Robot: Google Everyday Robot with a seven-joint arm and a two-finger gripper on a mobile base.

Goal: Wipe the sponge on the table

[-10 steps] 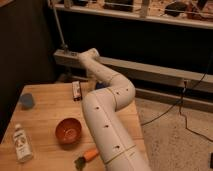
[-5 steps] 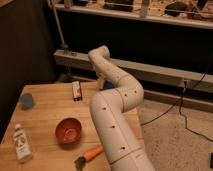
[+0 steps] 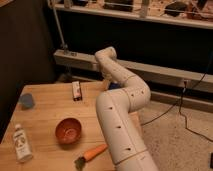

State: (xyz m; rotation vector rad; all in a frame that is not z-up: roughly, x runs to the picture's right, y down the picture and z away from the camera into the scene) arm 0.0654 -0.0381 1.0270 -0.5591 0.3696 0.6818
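My white arm rises from the bottom of the camera view, bends at an elbow and reaches back left to its wrist beyond the table's far edge. The gripper hangs below that wrist, mostly hidden behind the forearm. Just under it, in the gap between the arm links, a small dark blue patch shows, which looks like the sponge. Whether the gripper touches it I cannot tell. The light wooden plank table fills the lower left.
On the table stand a pale blue cup at the left, a black-and-white box near the far edge, a red bowl, a clear bottle and a toy carrot at the front. Cables lie on the floor to the right.
The arm's wrist and elbow have swung to the right and slightly away from the table's middle. The things on the table have not moved.
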